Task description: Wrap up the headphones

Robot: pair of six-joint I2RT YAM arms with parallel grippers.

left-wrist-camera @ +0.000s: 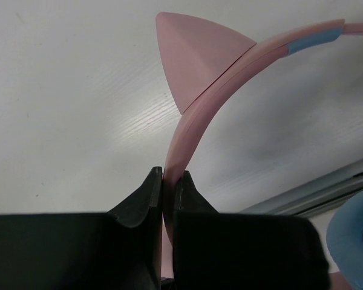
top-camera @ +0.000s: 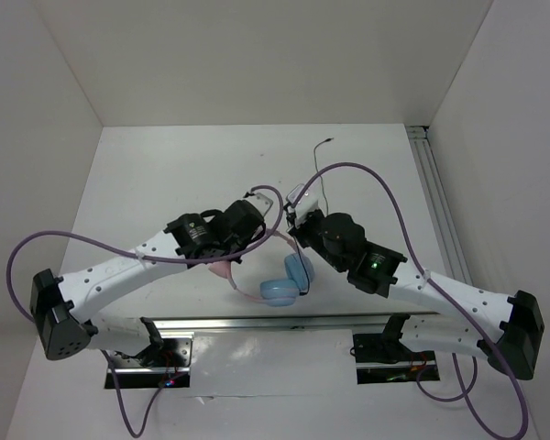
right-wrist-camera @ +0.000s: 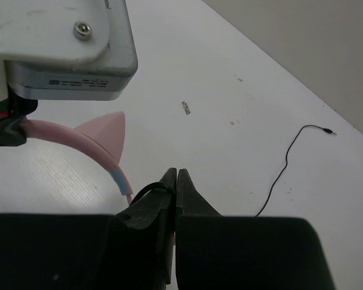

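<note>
The headphones (top-camera: 277, 291) hang over the front middle of the table, their two light blue ear cups side by side. My left gripper (top-camera: 264, 234) is shut on the pink headband (left-wrist-camera: 196, 115) just below a cat ear (left-wrist-camera: 196, 54); an ear cup (left-wrist-camera: 357, 241) shows at lower right. My right gripper (right-wrist-camera: 176, 175) is shut on the thin black cable (right-wrist-camera: 146, 190), which loops over its left finger. The rest of the cable (right-wrist-camera: 287, 158) trails across the table to its plug (top-camera: 328, 140) at the back. The right gripper (top-camera: 293, 229) sits close beside the left one.
Thick purple robot cables (top-camera: 367, 174) arc over both arms. An aluminium rail (top-camera: 437, 202) runs along the table's right side and another (top-camera: 284, 323) along the near edge. White walls close in the left, back and right.
</note>
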